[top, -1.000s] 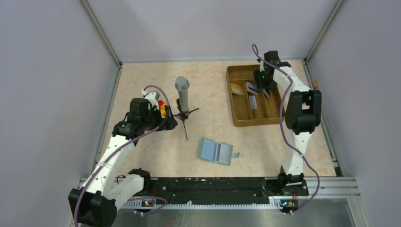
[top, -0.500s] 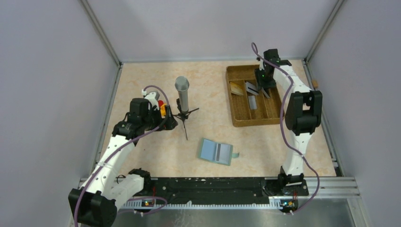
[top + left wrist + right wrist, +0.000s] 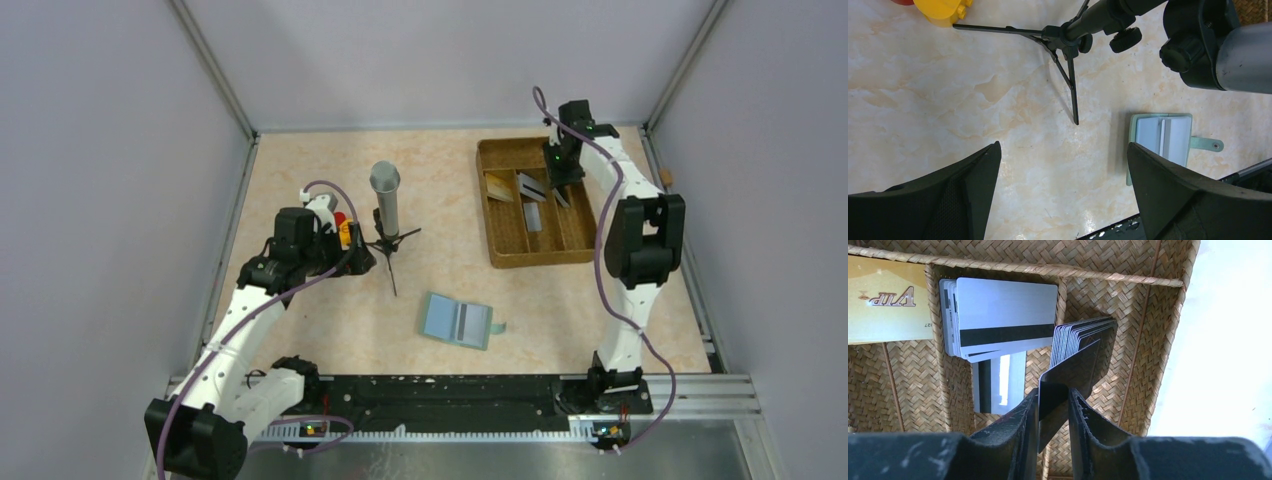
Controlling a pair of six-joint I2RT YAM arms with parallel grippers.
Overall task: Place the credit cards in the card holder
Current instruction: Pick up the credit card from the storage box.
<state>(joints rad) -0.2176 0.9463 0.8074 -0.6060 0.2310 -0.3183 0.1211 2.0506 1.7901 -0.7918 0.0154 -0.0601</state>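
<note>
The card holder lies open on the table, light blue panels up, tab to the right; it also shows in the left wrist view. The credit cards sit in the brown woven tray: a silvery stack with a black stripe, a tan-gold card and an upright stack. My right gripper is over the tray's far right compartment, closing on a black card standing edge-up. My left gripper is open and empty above bare table, left of the card holder.
A grey microphone on a black tripod stands mid-table beside my left gripper; its legs show in the left wrist view. A yellow and red toy sits by the left wrist. Walls close the table on three sides.
My right gripper has risen slightly while closing on the black card. The left arm has not moved.
</note>
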